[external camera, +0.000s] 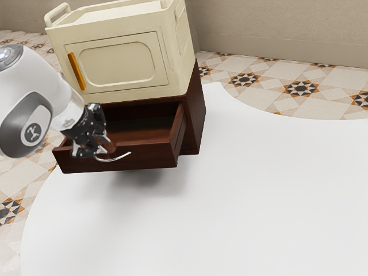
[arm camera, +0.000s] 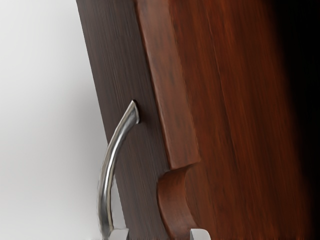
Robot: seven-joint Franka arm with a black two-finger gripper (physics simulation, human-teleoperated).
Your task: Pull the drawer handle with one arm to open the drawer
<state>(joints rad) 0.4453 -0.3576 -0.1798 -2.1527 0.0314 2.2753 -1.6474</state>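
Item, the desk (external camera: 230,201), white, foremost; it carries the furniture, the drawer jutting above its surface with a soft shadow beneath.

Item, the handle (external camera: 114,158), one, curved metal, fixed to the outer face of the drawer front (external camera: 138,163); it bows outward to leave room for a finger behind it.

Item, the drawer (external camera: 142,129), one, dark reddish wood, standing well out of its cabinet (external camera: 196,118); the opening looks largely achieved, though a little more pull may be wanted; the scooped notch (arm camera: 176,200) in its top edge presumably serves as a grip.

Item, the cream box (external camera: 123,60), set on the cabinet, its door closed, an orange pull (external camera: 76,71) upright on that door; probably mere load, its weight perhaps helping to steady the cabinet.

Item, patterned floor tiles (external camera: 244,80), then a plain wall (external camera: 276,29), behind.

Item, the jaws, spread, astride the drawer front at the notch, one finger on the handle side, the other on the inner side; no pinch can be made out; the black hand (external camera: 92,141) points down and leans toward the front; the white arm (external camera: 50,109) slopes down to it from the exterior view's left.
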